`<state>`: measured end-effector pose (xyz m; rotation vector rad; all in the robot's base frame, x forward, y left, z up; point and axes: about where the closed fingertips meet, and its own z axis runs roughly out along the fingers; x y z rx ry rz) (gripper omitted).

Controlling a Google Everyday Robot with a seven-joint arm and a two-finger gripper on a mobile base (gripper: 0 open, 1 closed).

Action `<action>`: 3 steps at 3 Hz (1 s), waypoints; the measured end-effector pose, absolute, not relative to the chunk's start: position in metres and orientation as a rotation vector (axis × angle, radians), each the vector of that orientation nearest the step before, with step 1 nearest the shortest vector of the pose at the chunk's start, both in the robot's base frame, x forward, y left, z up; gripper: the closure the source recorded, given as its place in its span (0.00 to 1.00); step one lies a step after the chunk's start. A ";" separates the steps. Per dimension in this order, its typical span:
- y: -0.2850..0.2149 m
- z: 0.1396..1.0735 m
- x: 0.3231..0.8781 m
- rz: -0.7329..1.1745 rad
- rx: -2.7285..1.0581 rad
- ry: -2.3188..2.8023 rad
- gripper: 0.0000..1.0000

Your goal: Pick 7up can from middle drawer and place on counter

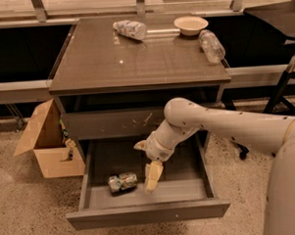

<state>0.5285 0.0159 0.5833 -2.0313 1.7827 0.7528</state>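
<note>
The gripper (153,179) hangs tip-down inside the middle drawer (147,212), near the drawer's front wall. It holds nothing, and it is spread open. The 7up can (123,182) lies on its side in the drawer, just beside the gripper. Above the drawer, the counter (135,61) holds a patterned bottle (130,29), a clear bottle (212,45) and a bowl (191,24).

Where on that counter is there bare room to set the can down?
The counter is bare across its front and left. The back edge is crowded: a patterned bottle, a bowl, and a clear plastic bottle down the right side. The gripper is down in the middle drawer, beside the 7up can.
</note>
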 end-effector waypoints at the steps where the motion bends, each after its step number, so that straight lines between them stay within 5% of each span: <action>1: 0.033 0.546 0.542 0.716 -2.030 1.820 0.00; 3: 0.050 0.504 0.560 0.702 -2.053 1.869 0.00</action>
